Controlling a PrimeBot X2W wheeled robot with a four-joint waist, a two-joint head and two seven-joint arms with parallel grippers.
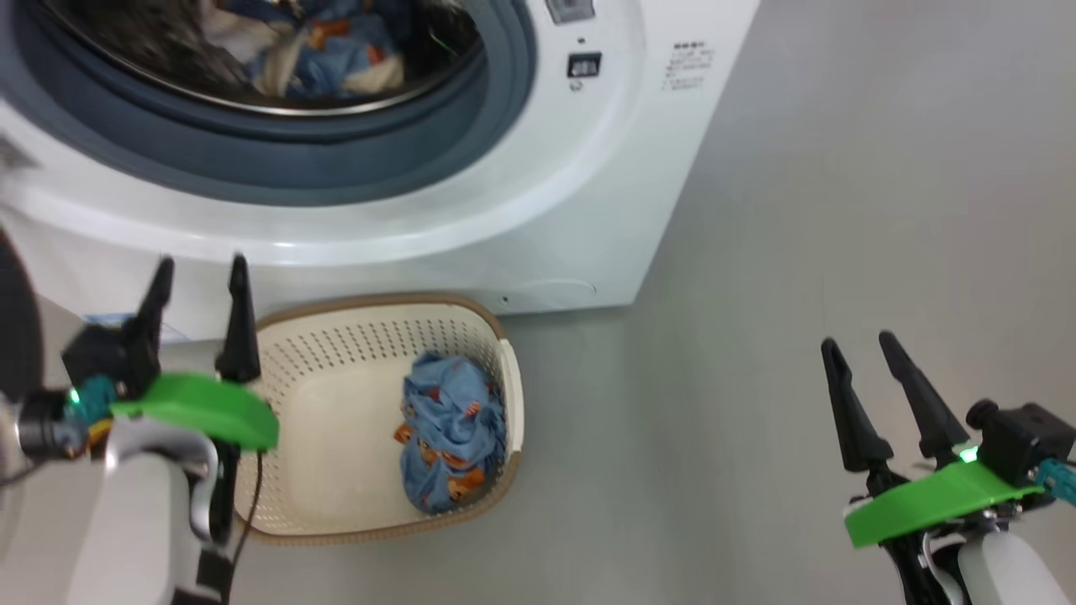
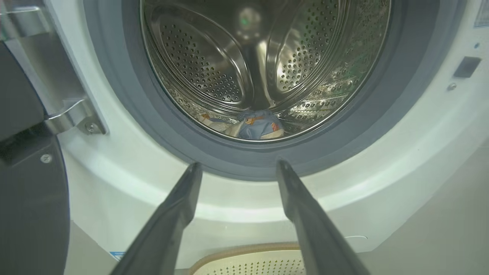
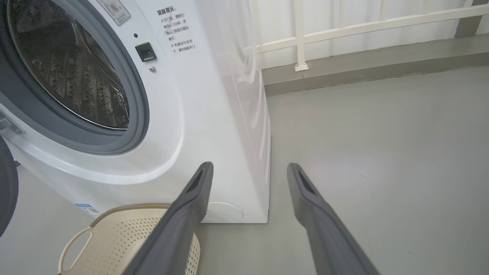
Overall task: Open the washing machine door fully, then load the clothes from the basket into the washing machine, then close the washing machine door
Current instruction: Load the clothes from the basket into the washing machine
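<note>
The white washing machine (image 1: 538,210) stands with its drum uncovered, and light blue printed clothes (image 1: 319,50) lie inside on the steel drum floor (image 2: 252,126). The black washing machine door (image 2: 26,191) hangs swung out at the left edge on its metal hinge. On the floor before the machine sits the cream basket (image 1: 336,420) with one blue printed garment (image 1: 450,428) in it. My left gripper (image 1: 202,277) is open and empty, above the basket's left rim, pointing at the machine front. My right gripper (image 1: 857,344) is open and empty over bare floor, well right of the basket (image 3: 114,244).
Grey floor (image 1: 799,252) stretches to the right of the machine. A low grey kerb with a white railing (image 3: 344,23) runs along the back in the right wrist view. The door latch slot (image 1: 584,65) sits at the right of the drum opening.
</note>
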